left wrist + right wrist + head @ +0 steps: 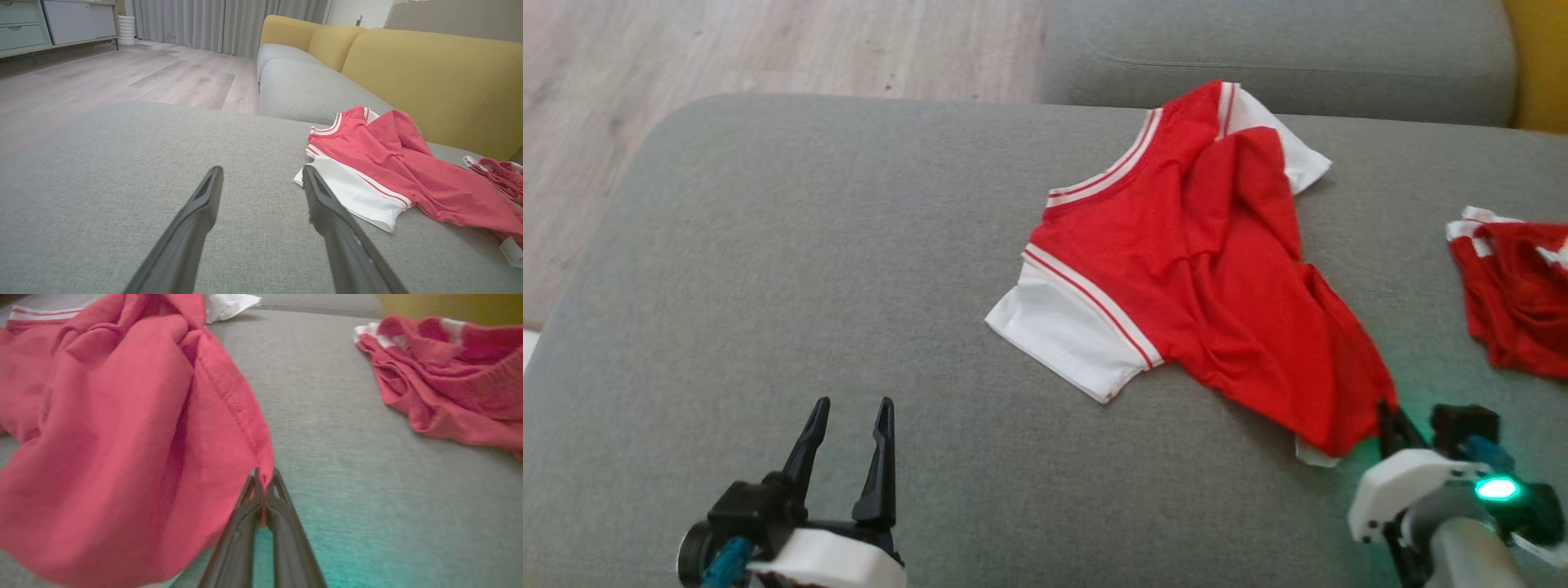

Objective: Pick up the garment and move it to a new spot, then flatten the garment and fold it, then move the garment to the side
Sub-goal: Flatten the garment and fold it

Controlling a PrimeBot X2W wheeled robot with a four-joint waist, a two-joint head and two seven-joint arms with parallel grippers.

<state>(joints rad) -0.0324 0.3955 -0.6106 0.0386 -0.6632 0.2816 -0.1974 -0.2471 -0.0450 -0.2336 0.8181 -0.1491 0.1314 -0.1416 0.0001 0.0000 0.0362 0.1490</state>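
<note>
Pinching the red shirt [1217, 278] at its hem, the right gripper [264, 475] is clamping tight. The left gripper [849, 404] is hovering, fingers apart.

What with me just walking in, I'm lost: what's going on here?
The robot's right gripper is shut on the bottom edge of the red and white shirt, which lies crumpled on the grey sofa cushion. Its left gripper is open and holds nothing. A second red garment lies further right.
</note>
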